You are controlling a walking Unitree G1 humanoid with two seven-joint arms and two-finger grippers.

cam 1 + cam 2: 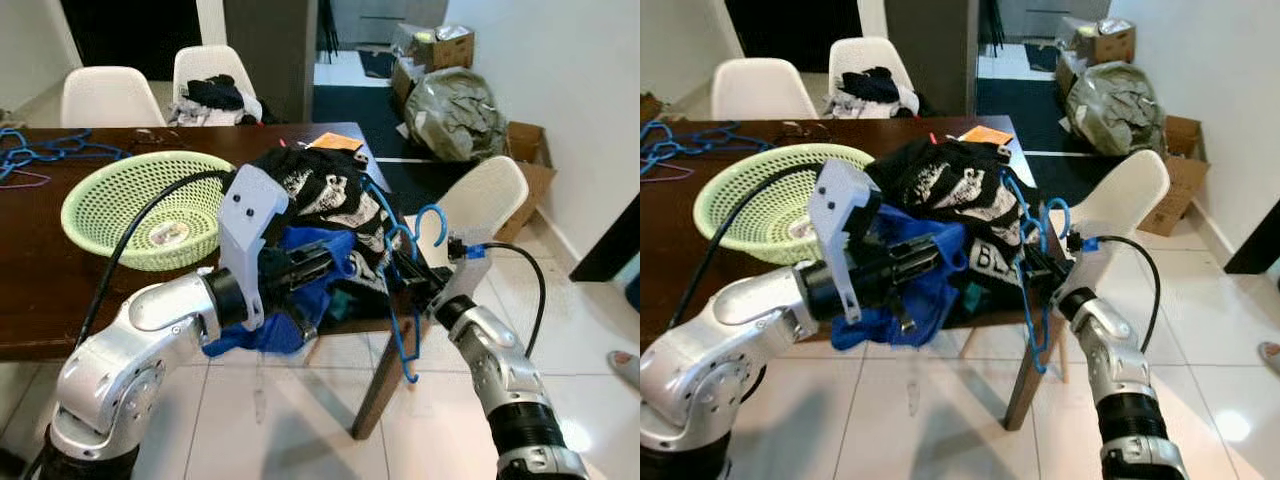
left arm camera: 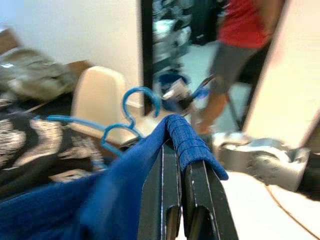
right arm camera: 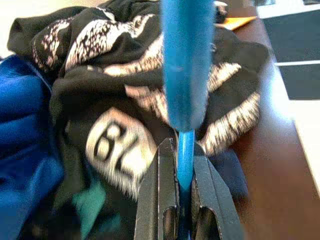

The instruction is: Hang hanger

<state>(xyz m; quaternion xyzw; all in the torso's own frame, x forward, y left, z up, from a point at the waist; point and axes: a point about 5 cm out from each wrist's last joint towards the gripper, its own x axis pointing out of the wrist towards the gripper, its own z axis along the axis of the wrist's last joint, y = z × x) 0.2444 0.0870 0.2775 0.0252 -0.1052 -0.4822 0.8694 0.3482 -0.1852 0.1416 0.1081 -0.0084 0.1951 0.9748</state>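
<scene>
The right gripper (image 3: 185, 195), low in the middle of its wrist view, is squeezed tight on the blue hanger (image 1: 403, 300), which hangs by the table (image 1: 60, 290) corner at center right. The left gripper (image 2: 183, 200) looks closed on the blue cloth (image 2: 75, 200), though that view is blurry. A black shirt (image 1: 320, 195) lies beside the green basket (image 1: 110, 200).

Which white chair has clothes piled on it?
The far chair behind the table, the one next to the grey pillar: clothes sit on its seat. The other far chair and the near-right chair show none.
</scene>
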